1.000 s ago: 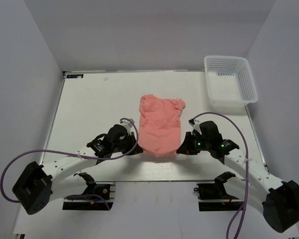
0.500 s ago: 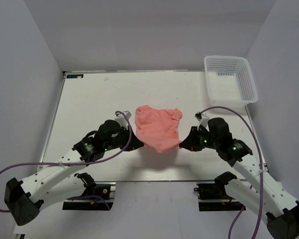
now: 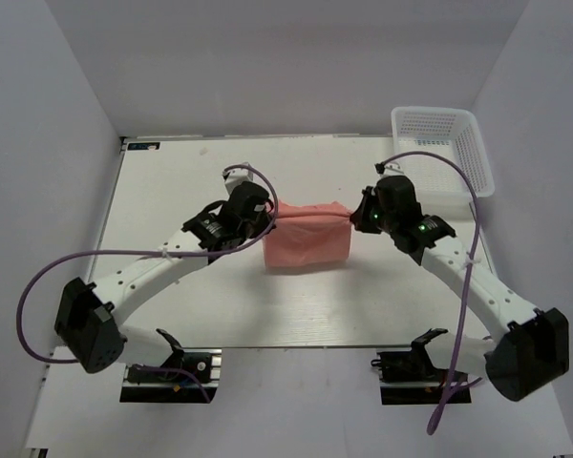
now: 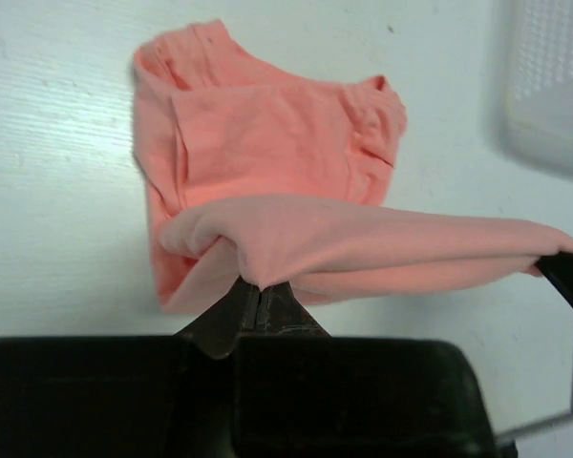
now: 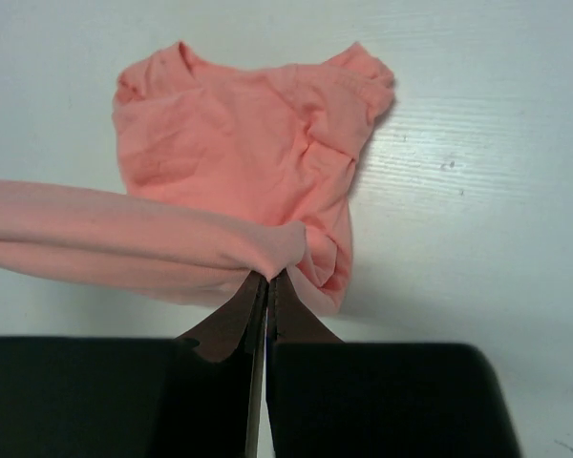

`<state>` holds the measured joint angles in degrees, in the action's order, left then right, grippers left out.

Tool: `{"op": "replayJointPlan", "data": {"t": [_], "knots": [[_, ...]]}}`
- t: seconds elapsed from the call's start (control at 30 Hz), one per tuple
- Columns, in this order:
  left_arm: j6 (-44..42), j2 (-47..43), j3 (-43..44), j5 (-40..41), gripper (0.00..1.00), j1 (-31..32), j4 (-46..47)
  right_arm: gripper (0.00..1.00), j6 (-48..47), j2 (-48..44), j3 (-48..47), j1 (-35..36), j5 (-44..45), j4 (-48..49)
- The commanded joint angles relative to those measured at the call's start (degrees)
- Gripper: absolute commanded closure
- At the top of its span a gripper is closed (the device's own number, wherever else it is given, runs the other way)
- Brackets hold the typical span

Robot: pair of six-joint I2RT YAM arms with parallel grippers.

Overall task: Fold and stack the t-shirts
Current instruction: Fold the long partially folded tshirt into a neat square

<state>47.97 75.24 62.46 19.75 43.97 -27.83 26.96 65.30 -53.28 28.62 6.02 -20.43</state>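
Up and back went the near edge of the pink t-shirt, folded over the rest.
Soft plain cloth, pulled into a straight band, mid table; the left gripper and right gripper each pinch one corner tight.

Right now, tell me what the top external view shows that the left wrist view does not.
Only top external: both whole arms and the entire white basket. Only left wrist: the t-shirt's neckline and sleeves lying flat beneath its lifted edge. Both: that edge stretched between the left end effector and right end effector.
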Motion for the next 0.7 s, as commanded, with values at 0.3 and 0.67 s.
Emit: {"op": "replayJointPlan", "data": {"t": [0.3, 0.67], "knots": [[0.11, 14.57, 11.98, 5.40, 1.00, -10.03, 0.05, 1.00, -6.39, 16.42, -12.90, -5.77, 2.69, 7.94], [-0.50, 27.58, 18.57, -3.30, 1.00, -16.36, 3.22, 1.00, -8.16, 36.47, -26.43, -9.11, -11.98, 8.73]]}}
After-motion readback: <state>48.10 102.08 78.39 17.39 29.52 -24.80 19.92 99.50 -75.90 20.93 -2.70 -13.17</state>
